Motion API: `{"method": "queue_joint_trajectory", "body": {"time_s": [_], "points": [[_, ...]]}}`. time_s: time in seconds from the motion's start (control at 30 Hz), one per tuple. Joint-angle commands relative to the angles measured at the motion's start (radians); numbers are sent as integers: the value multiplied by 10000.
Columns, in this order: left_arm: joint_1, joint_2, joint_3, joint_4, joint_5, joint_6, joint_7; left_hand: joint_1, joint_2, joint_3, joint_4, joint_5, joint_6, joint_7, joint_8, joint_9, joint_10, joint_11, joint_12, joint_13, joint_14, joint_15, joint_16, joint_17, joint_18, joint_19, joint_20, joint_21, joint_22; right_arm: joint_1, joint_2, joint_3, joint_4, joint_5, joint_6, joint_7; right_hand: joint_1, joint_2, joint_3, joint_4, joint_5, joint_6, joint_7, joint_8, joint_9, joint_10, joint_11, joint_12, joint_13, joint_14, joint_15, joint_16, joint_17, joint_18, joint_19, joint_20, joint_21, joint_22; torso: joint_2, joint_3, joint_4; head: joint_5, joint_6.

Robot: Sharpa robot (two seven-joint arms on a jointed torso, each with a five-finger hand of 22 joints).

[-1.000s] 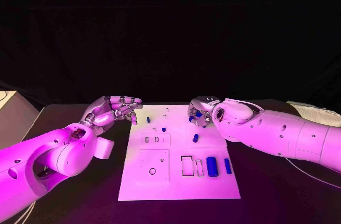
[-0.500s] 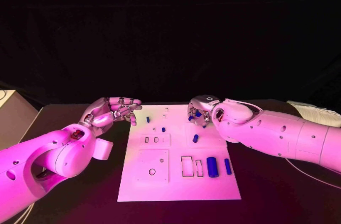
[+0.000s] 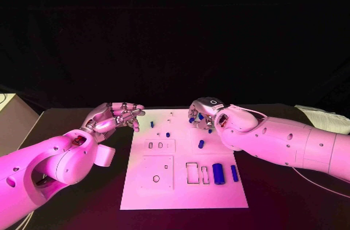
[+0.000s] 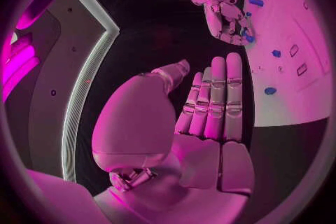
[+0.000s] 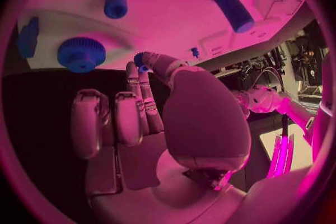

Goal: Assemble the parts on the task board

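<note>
On the black table [image 3: 73,199] lies the white task board [image 3: 182,189], its far right part under the right hand [image 3: 202,115], which pinches a small blue part [image 5: 142,60], while the left hand [image 3: 117,115] hovers curled and empty just beside the board's far left corner.

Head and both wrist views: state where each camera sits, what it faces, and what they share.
Head view: on the robot's head, looking down at the task board; both arms enter, left hand, right hand.
Left wrist view: behind the left hand, facing across the board toward the right hand.
Right wrist view: behind the right hand, facing the board and a round knurled blue part.
Shared: the board.
</note>
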Motion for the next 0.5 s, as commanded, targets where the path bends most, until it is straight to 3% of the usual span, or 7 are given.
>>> {"method": "queue_joint_trajectory", "body": {"time_s": [0.03,0.5], "points": [[7,0,9,-15,-75,207,6,-79,-13,47,4,18,-46,14,-64,12,-61,5,-46,9,-60,13,61,9,45,-82,5,56,9,25,180,21,-63,-303,-666,-431,22,39,55,-5,31,69,-17,38,23,120,-57,29,-4,401,-64,37,-2,-170,187,-42,59,88,31,-7,7,-10,53],[9,28,9,-42,-178,247,-25,-64,-17,56,-9,18,-48,11,-65,15,-64,4,-44,9,-67,12,72,17,46,-93,6,78,23,72,1353,79,-1010,-361,-1154,-653,-30,-2,78,3,29,-2,-1,19,63,49,-39,-18,2,399,-56,48,-1,-171,180,-44,62,94,104,-31,76,-19,103]]}}
